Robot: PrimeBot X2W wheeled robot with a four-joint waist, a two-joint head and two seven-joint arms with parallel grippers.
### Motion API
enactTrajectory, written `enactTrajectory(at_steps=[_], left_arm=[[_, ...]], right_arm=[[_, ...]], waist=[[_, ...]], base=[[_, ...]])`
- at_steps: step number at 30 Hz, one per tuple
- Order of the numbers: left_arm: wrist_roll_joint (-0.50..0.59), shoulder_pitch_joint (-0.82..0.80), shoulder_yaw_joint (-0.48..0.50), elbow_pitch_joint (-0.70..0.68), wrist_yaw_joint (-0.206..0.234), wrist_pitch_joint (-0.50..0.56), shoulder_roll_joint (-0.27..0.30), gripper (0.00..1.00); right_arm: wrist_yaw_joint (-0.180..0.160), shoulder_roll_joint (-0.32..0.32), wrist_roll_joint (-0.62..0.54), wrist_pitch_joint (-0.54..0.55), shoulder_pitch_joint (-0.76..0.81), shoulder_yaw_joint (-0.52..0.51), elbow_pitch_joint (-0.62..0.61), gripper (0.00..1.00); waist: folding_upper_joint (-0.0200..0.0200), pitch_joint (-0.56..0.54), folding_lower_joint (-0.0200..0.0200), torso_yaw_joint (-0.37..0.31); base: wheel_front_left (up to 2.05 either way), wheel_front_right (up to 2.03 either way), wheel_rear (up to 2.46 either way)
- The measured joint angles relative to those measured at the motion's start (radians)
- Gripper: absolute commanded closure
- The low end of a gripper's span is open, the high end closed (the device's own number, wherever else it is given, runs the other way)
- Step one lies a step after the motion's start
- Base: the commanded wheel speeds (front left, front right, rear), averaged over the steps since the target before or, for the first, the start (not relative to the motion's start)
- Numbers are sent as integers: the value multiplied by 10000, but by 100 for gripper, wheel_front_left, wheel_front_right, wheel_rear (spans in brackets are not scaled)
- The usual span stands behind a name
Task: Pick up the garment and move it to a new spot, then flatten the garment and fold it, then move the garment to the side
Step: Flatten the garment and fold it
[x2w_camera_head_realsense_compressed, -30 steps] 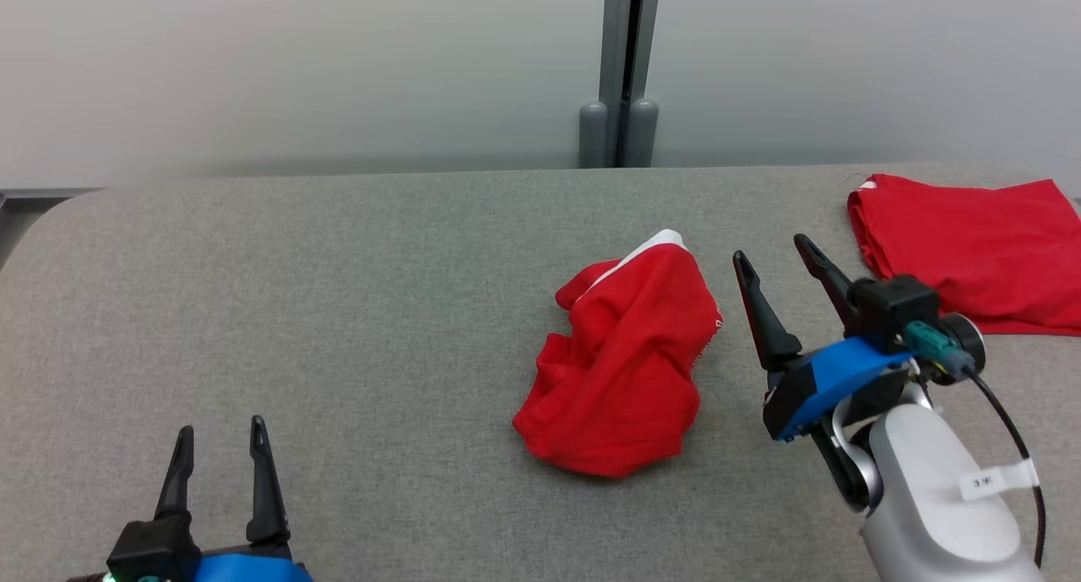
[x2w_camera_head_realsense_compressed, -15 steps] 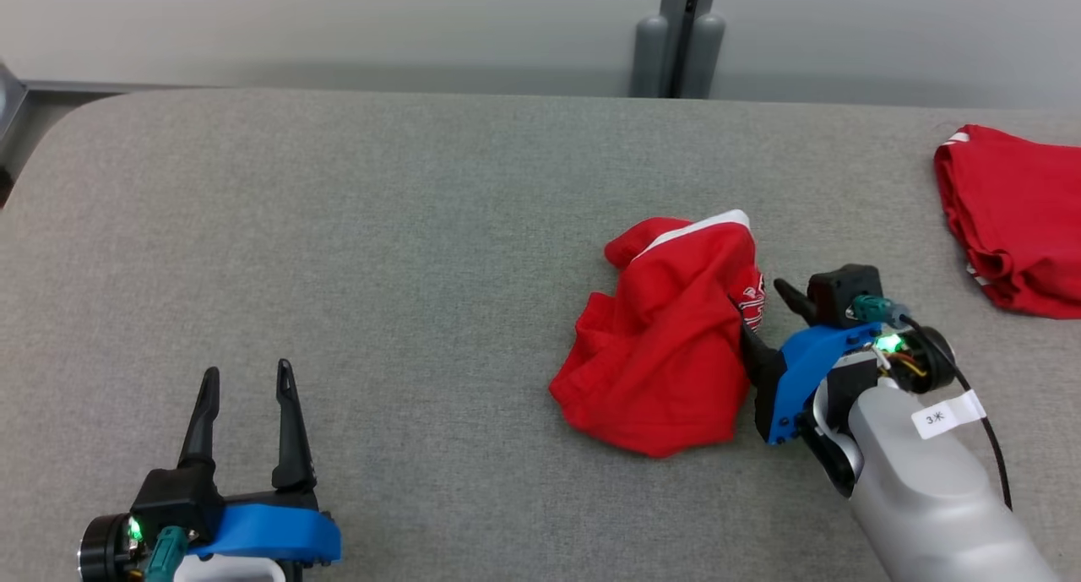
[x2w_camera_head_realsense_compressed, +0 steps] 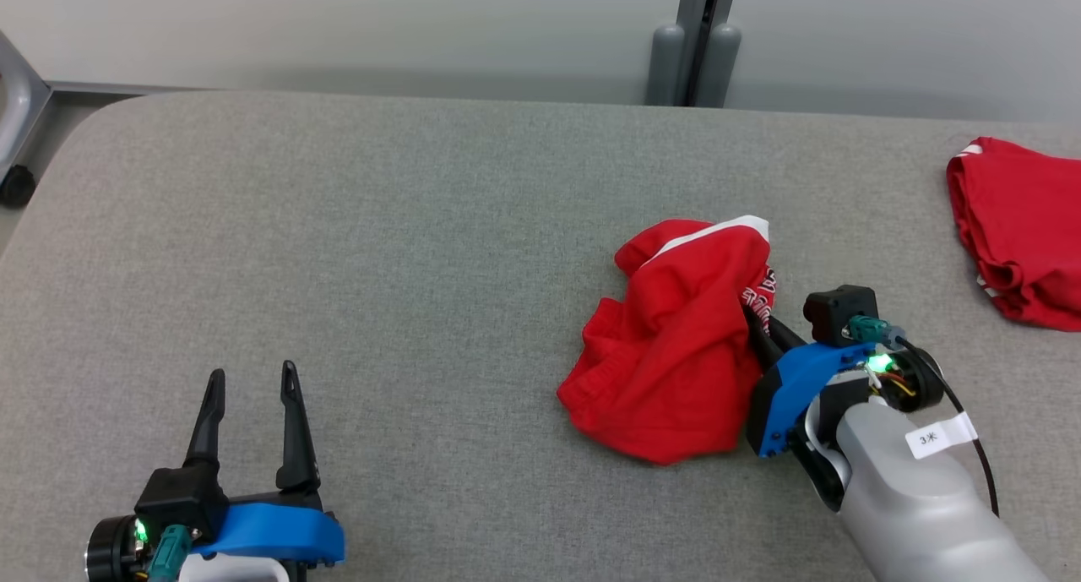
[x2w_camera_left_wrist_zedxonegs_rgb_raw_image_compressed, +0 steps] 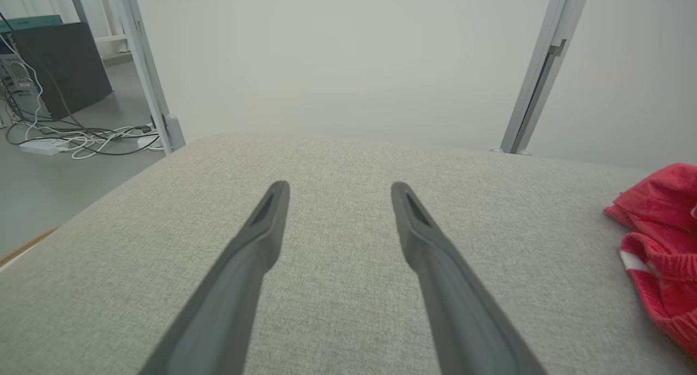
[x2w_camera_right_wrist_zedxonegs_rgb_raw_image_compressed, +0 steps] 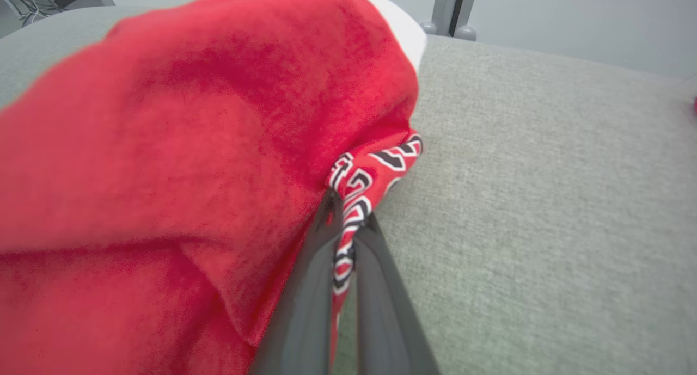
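Observation:
The garment is a crumpled red piece with a white stripe and a patterned black-and-white band, lying right of centre on the grey padded table. My right gripper is at its right edge, shut on the patterned band. In the right wrist view the two fingers pinch that band, with the red garment bulging at the left. My left gripper stands open at the lower left, well clear of the cloth. In the left wrist view its fingers are apart over bare table, and red cloth lies at the right edge.
A second red garment lies folded at the table's far right edge. A grey post stands behind the table against a pale wall. The table's left corner is rounded, with a frame leg and wheel beyond it.
My right gripper has gone from open beside the garment to shut on its patterned right edge. The camera has shifted, so the scene sits differently. The left gripper has stayed open.

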Motion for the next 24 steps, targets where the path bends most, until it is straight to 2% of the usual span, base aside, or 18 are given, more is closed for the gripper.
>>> enactTrajectory(at_steps=[4, 11, 16, 20, 24], left_arm=[[0, 86, 69, 0, -82, 0, -15, 0], [0, 270, 199, -54, -104, -2, -42, 0], [0, 296, 228, -94, -184, 0, -61, 0], [0, 348, 211, -128, -207, -2, -71, 0], [-6, 336, 119, -67, -234, 0, -82, 0]], right_arm=[[0, 13, 92, -169, 4, 194, -736, 100], [0, 207, -79, -197, 382, 763, -3517, 100], [0, 520, -151, -197, 723, 1712, -4706, 100], [0, 617, 40, -196, 1029, 2679, -5125, 100], [0, 663, 1016, -197, 1433, 3956, -5822, 100]], waist=[[0, -245, -1, -88], [-1, -537, -1, -232], [-1, -600, -1, -94], [-1, -595, -1, 68], [-1, -592, -1, 322]], base=[[0, 0, 0], [0, 0, 0], [0, 0, 0], [0, 0, 0], [0, 0, 0]])
